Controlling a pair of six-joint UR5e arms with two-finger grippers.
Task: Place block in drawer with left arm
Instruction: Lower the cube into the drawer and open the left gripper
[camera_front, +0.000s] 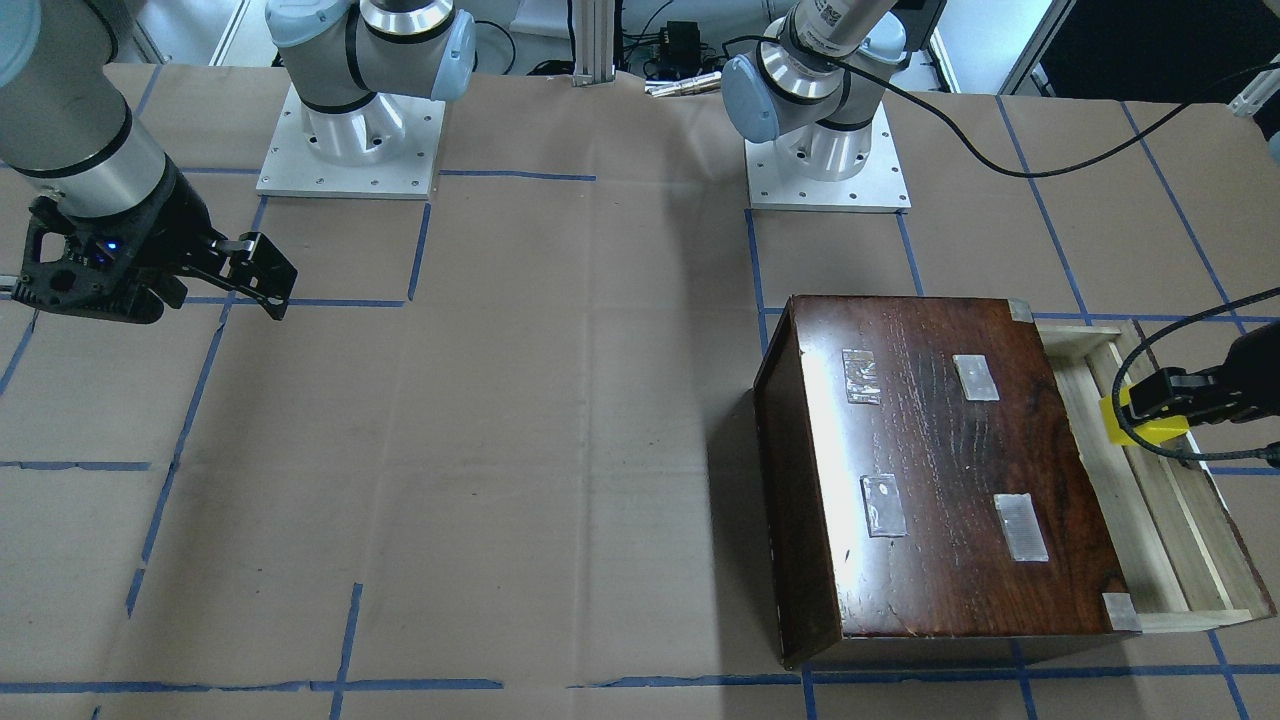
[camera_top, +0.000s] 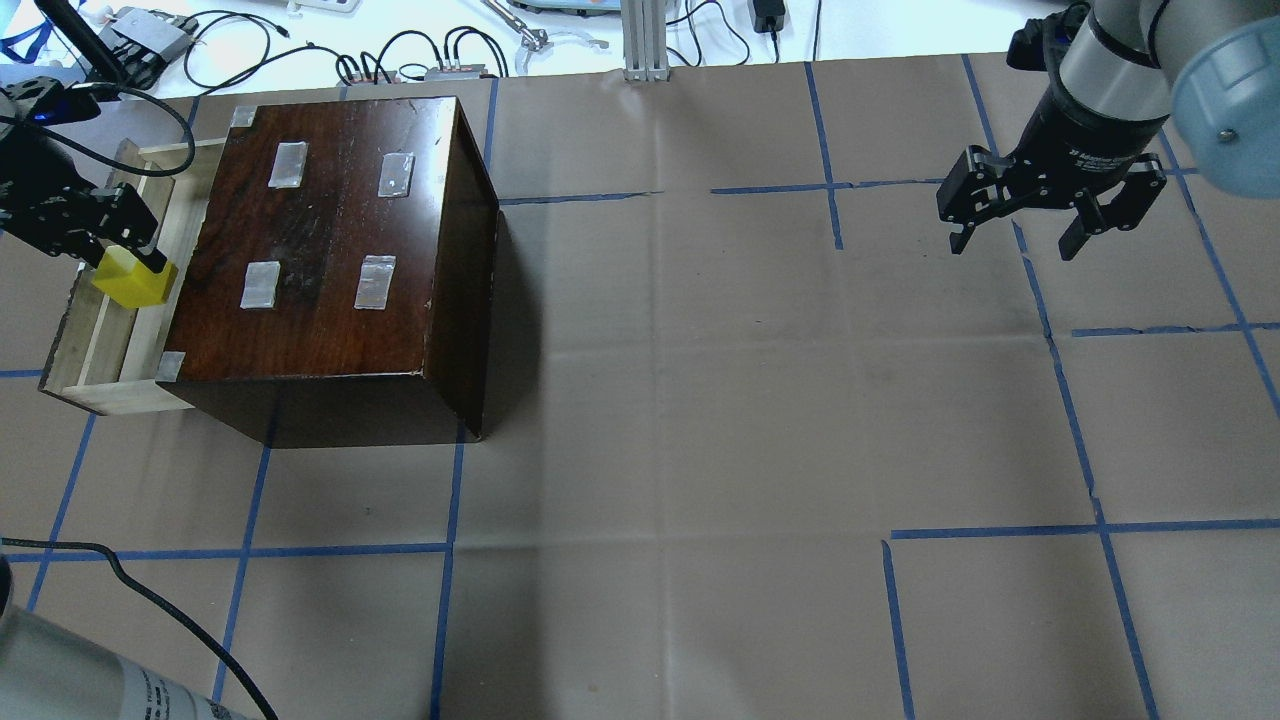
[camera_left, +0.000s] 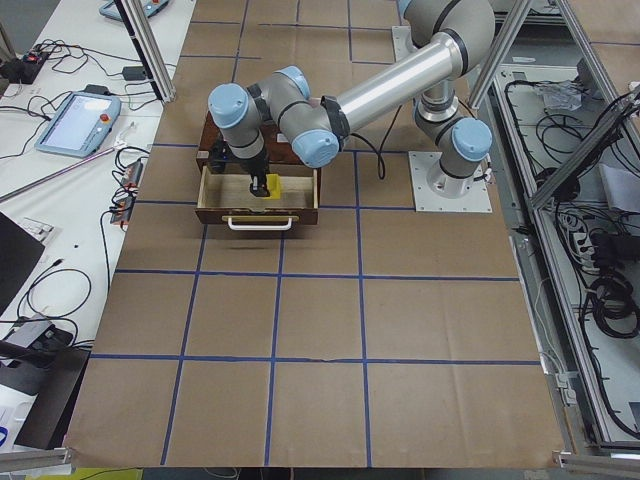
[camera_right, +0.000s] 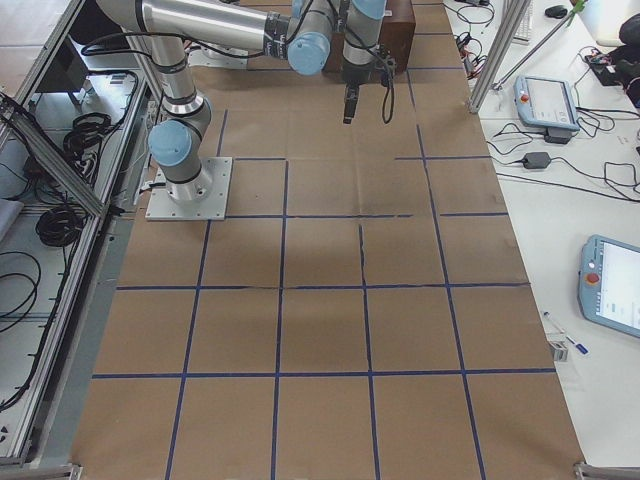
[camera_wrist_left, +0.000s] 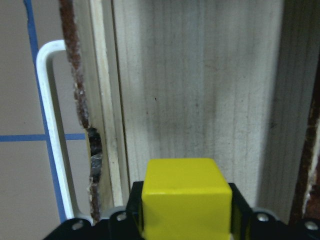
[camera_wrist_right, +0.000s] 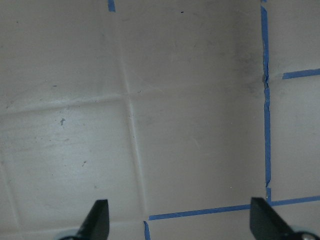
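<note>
Tabletop (camera_front: 560, 450): covered in brown paper and ruled into squares with blue tape. Left arm (camera_left: 400, 85): silver-grey with pale blue joint caps, trailing a black cable (camera_front: 960, 130), stretched out from its base plate to the pulled-out drawer. Right arm (camera_top: 1110, 60): same build, held over bare paper well apart from the box. Box (camera_front: 930, 480): glossy dark-brown wood, standing on the left arm's side of the tabletop, with four silvery tape patches (camera_top: 289, 164) on its top and further scraps at its corners. Drawer (camera_front: 1150, 530): shallow tray of pale raw wood, drawn out from the side of the box that faces away from the right arm; its floor is bare around the block. Left hand (camera_front: 1148, 403): black, pointing down into the drawer opening, its fingers pinching the block from two opposite sides. Right hand (camera_top: 1013, 245): black, fingers spread wide with nothing between them, hanging above the paper (its wrist camera shows only creased paper and blue tape between the two fingertips). Drawer handle (camera_wrist_left: 50, 135): a pale bar bent into a loop, fixed to the dark front. Block (camera_top: 130, 281): small bright yellow cube with plain faces, gripped in the left hand over the drawer's floor, inside the line of its walls; whether its underside touches the wood cannot be told.
</note>
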